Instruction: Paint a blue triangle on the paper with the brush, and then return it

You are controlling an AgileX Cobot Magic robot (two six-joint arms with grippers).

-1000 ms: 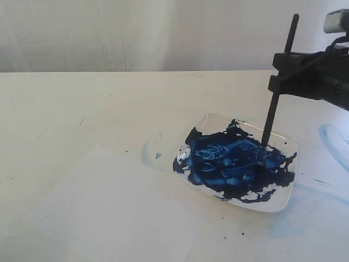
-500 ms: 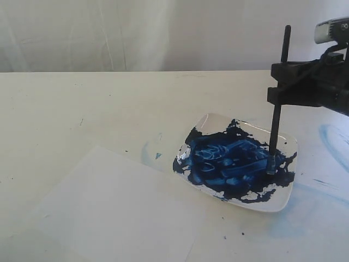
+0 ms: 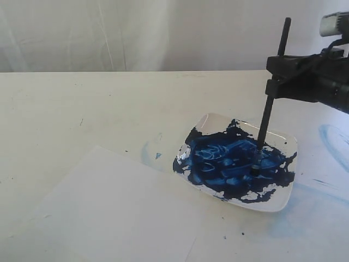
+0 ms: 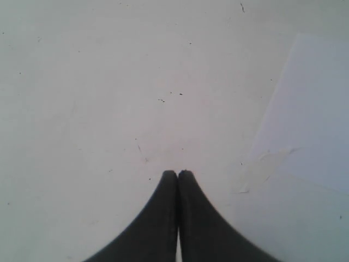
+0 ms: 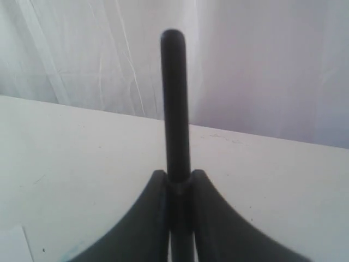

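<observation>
The brush [image 3: 267, 114] stands nearly upright, black handle up, its tip down in the blue paint of the white dish [image 3: 283, 202]. My right gripper [image 3: 275, 73] is shut on the brush handle [image 5: 175, 103], high above the dish. The paper [image 3: 109, 213] lies flat at the front left of the table, and a corner of the paper [image 4: 311, 109] shows in the left wrist view. No blue triangle shows on it. My left gripper [image 4: 178, 173] is shut on nothing, hovering over bare table beside the sheet, and is out of the exterior view.
Pale-blue stains mark the table at the right [image 3: 332, 139] and beside the dish [image 3: 152, 153]. A white curtain [image 3: 163, 33] hangs behind the table's far edge.
The brush tip has travelled within the dish: a little rightward in the paint, then leftward toward the middle. The right gripper shifted slightly with it.
</observation>
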